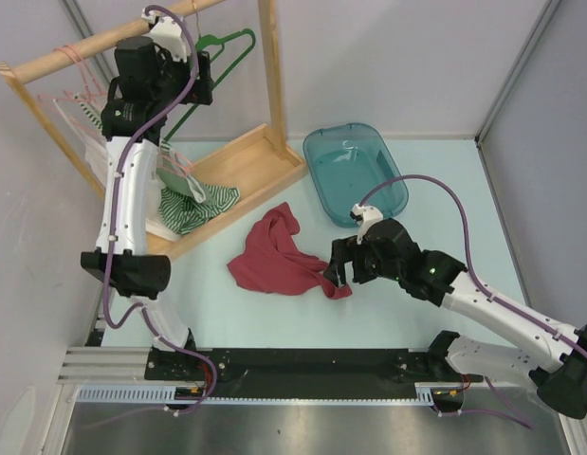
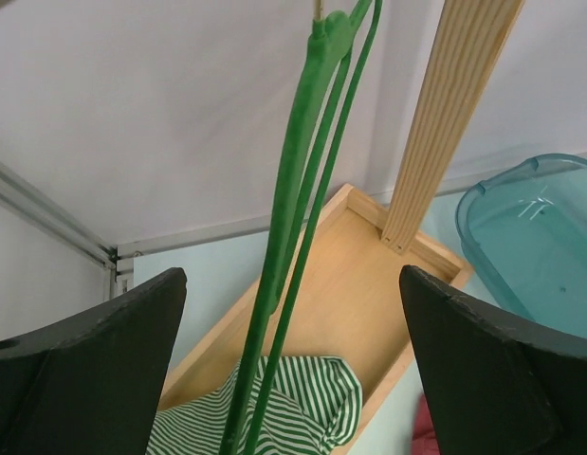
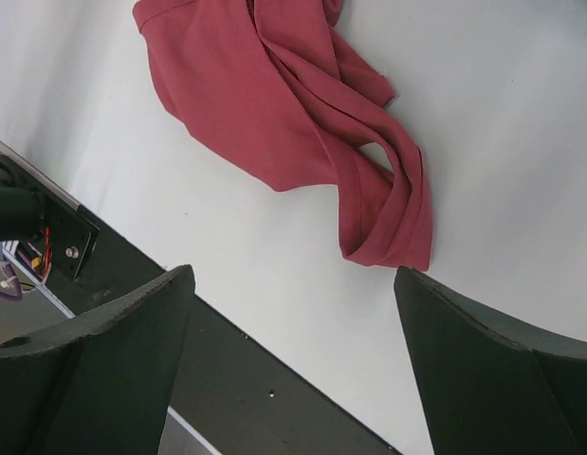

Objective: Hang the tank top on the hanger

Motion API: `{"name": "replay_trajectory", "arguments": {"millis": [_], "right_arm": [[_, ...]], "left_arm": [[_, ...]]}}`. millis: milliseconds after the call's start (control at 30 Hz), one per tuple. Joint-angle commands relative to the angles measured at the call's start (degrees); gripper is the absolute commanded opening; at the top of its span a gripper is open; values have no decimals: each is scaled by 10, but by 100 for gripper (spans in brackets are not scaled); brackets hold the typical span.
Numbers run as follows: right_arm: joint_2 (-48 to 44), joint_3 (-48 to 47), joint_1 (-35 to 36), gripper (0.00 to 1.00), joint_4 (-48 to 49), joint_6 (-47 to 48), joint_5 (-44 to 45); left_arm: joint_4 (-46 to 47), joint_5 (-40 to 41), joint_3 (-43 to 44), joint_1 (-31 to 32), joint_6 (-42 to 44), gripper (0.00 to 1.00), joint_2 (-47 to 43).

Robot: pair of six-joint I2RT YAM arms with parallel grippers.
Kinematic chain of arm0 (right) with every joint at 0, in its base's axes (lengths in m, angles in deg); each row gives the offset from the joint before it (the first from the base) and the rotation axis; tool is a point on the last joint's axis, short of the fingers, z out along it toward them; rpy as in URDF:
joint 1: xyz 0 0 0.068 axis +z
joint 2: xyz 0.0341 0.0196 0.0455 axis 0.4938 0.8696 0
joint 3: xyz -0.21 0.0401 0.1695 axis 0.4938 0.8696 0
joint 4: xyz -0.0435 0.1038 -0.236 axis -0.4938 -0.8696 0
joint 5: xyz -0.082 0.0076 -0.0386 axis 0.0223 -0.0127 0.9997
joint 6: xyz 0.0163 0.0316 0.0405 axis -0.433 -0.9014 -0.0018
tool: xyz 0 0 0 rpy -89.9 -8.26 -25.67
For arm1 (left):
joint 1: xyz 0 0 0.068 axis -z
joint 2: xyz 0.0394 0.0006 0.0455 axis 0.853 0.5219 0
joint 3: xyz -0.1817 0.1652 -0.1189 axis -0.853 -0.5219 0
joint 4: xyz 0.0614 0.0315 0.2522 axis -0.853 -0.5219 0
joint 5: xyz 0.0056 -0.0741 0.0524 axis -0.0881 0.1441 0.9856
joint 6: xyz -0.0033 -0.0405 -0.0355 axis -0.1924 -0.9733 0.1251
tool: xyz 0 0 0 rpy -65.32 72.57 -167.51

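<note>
Jaws on both arms stand wide apart and hold nothing. The left gripper [image 2: 293, 275] is raised at the far left corner of the desk [image 1: 435, 199], its fingers either side of the hanger [image 2: 293, 190] without touching it. The hanger hangs by its hook from the rail of the wooden rack [image 1: 271, 76], above a striped garment [image 1: 193, 204] heaped in the rack's base. The right gripper [image 3: 293, 275] hovers low over the middle of the desk, a little toward the near edge, just beside the nearest fold of the tank top [image 3: 274, 104]. The tank top lies crumpled flat on the desk, between the rack and the right arm, its far end close beside the teal tub [image 1: 355, 171] toward the far edge. It looks light, limp and thin, so it should sag and bunch wherever it is lifted and give no shape of its own. The looped end closest to the right fingers seems to be a strap or armhole edge, and pinching that narrow band would likely let the body hang open for threading. The hanger looks thin, light and free to swing, so a hold near its neck would probably steady it best.
</note>
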Motion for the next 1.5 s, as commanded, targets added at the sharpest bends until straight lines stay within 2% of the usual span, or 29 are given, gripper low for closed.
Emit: {"name": "replay_trajectory", "arguments": {"millis": [0,33,133,200,300,333,400,433,500,533,600,667,967,1267,1467], "right_arm": [[2,-2,-1,92,27,-10,-6],[2,-1,0,92,30,-9,-7],[4,2,-1,91,36,-13,-11],[2,3,-1,91,36,-14,-11],[-5,6,0,92,33,-14,-9],[-7,8,0,92,32,-14,-8],[-12,11,0,91,31,-15,-7],[-12,12,0,91,30,-17,-8],[-15,14,0,91,31,-20,-10],[-15,17,0,91,32,-21,-10],[-18,18,2,91,34,-24,-10],[-21,23,3,91,36,-26,-10],[-22,27,4,91,28,-27,-1],[-17,28,7,91,34,-29,-5],[-20,12,8,91,23,-22,0]], "left_arm": [[27,41,-21,20,28,97,-24],[28,43,-28,22,26,90,-32],[40,74,-64,30,31,76,-46],[49,77,-88,33,34,73,-62],[62,80,-117,34,33,59,-80],[65,77,-122,34,33,48,-84],[73,75,-134,36,29,38,-96],[76,73,-137,36,28,29,-99],[87,65,-149,37,28,22,-112],[92,63,-151,37,25,15,-115],[102,54,-159,37,23,12,-125],[109,49,-158,37,18,2,-129],[136,34,-161,38,-9,0,-163],[121,-25,-259,40,-66,0,-252],[119,-74,-340,63,-100,0,-328]]}}
